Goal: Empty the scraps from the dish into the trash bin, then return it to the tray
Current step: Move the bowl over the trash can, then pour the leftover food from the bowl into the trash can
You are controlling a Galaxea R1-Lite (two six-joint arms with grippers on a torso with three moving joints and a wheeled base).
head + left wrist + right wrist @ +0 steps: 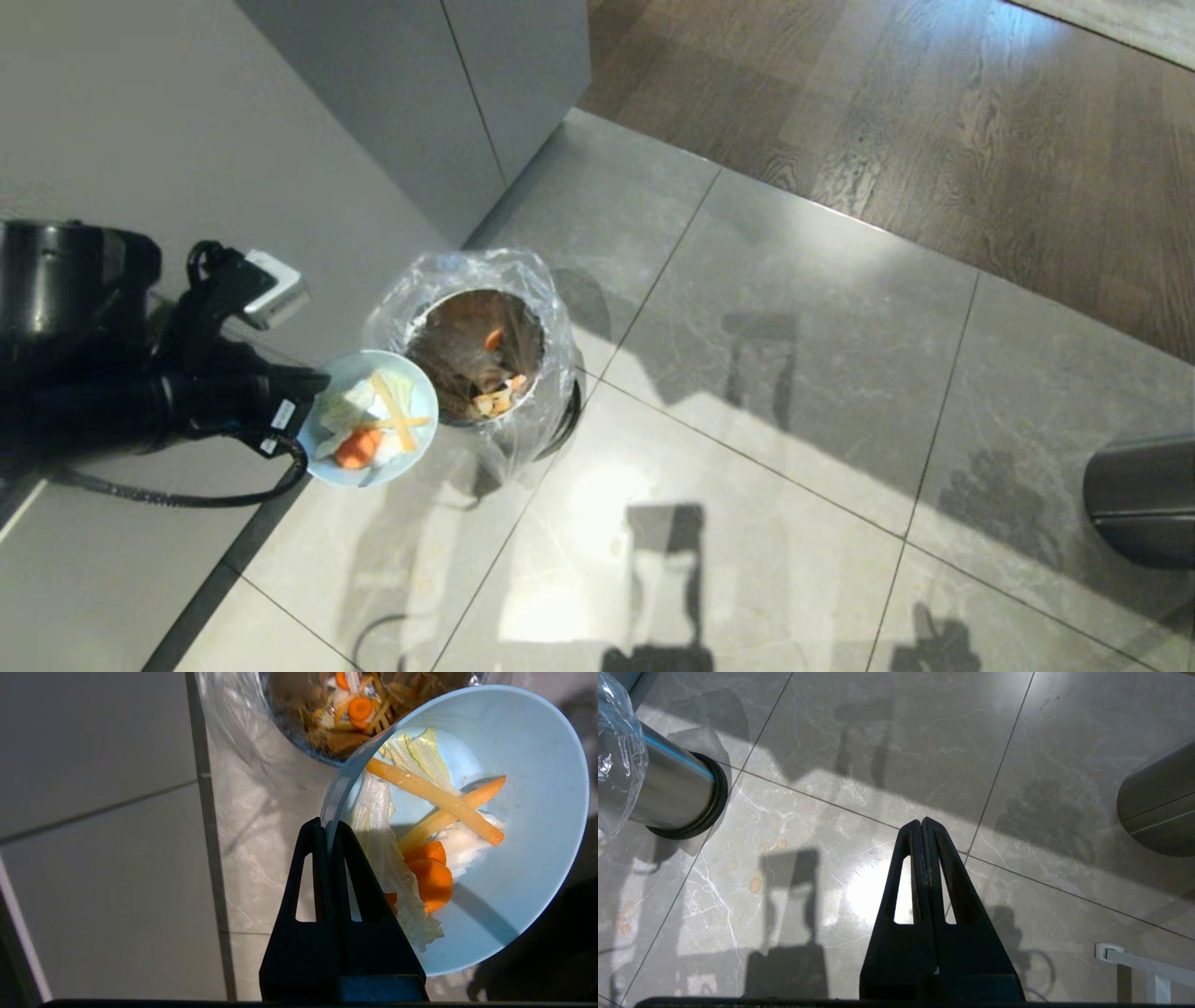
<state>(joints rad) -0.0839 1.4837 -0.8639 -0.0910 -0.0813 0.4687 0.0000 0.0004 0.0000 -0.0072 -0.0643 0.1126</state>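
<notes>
- The dish (369,419) is held in the air by the left gripper (301,411), just beside the trash bin (481,350) on the side nearer the robot's left, above the tiled floor (794,392)
- The left jaws are pressed onto the near rim of the dish, one finger inside and one outside, as shown in the left wrist view (330,830)
- The scraps (423,830), namely carrot slices, pale yellow strips and whitish leaf, remain lying in the dish; none are seen falling
- Decisive relation: the bin's open mouth lies beyond the far rim of the dish, straight out from the jaws; the far rim appears to overlap the liner's edge, though contact cannot be confirmed
- Judgement: the emptying step is in hand but not done; a tilt of the dish away from the jaws, far rim down, would be required to slide the contents into the bin
- Earlier waste is visible inside the bin
- Risk noted: the dish is not centred over the mouth, so pieces could be dropped on the liner's rim or the floor
- The right gripper (924,826) is parked over bare floor, well apart from the bin, its jaws pressed together on nothing
- The tray is not in view
</notes>
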